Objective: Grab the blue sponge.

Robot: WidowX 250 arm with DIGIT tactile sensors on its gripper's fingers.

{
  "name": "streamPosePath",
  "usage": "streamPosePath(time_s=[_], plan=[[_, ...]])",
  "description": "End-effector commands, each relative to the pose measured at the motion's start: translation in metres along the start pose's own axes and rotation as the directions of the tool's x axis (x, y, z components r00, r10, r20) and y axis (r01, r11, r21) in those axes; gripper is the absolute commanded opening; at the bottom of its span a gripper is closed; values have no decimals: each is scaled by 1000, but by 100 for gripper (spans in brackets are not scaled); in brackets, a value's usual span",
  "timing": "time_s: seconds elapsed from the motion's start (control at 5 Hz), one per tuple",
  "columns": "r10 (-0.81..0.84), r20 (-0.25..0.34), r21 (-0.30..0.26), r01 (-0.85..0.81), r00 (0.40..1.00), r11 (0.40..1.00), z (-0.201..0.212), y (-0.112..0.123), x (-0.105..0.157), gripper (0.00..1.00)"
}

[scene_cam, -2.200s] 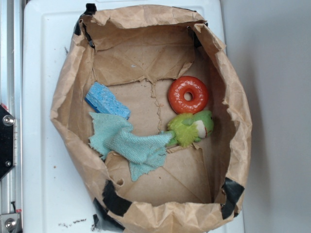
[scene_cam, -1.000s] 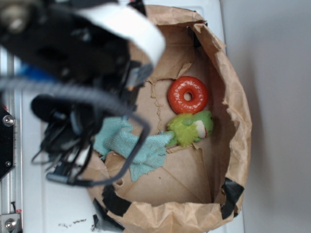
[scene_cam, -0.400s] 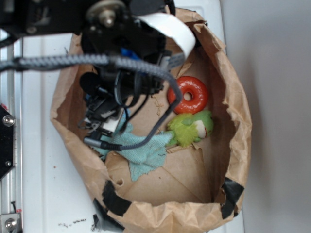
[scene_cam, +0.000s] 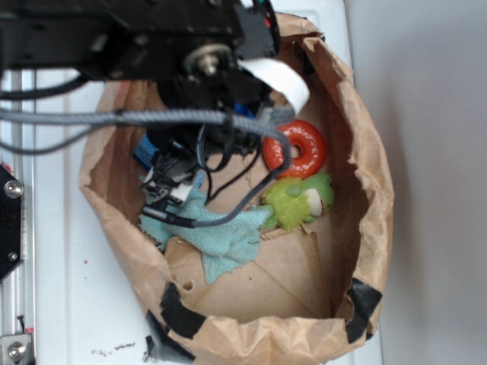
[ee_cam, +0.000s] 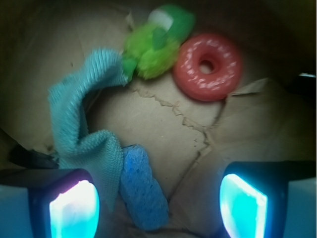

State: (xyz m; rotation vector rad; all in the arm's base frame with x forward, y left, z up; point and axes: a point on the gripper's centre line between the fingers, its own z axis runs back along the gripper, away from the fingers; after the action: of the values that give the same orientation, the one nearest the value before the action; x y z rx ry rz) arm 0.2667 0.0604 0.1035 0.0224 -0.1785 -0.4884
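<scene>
Pincer apart above blue sponge; teal cloth touching sponge's side; orange ring well apart.

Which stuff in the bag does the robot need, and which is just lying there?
Needed:
small bright blue foam sponge
open gripper

Just lying there:
pale teal woven cloth
orange ring
green plush toy
brown paper bag

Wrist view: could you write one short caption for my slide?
Open gripper above the blue sponge, beside the teal cloth.
</scene>
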Motion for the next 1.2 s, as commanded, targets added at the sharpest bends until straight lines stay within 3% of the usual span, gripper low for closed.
streamPosePath(time_s=[0.0, 0.2, 1.0], plan=[[-56, -46, 8, 57, 997, 998, -23, -7, 1, 100], [86, -74, 53, -83, 993, 995, -28, -10, -6, 100], [86, -74, 53, -83, 993, 995, -28, -10, -6, 100]])
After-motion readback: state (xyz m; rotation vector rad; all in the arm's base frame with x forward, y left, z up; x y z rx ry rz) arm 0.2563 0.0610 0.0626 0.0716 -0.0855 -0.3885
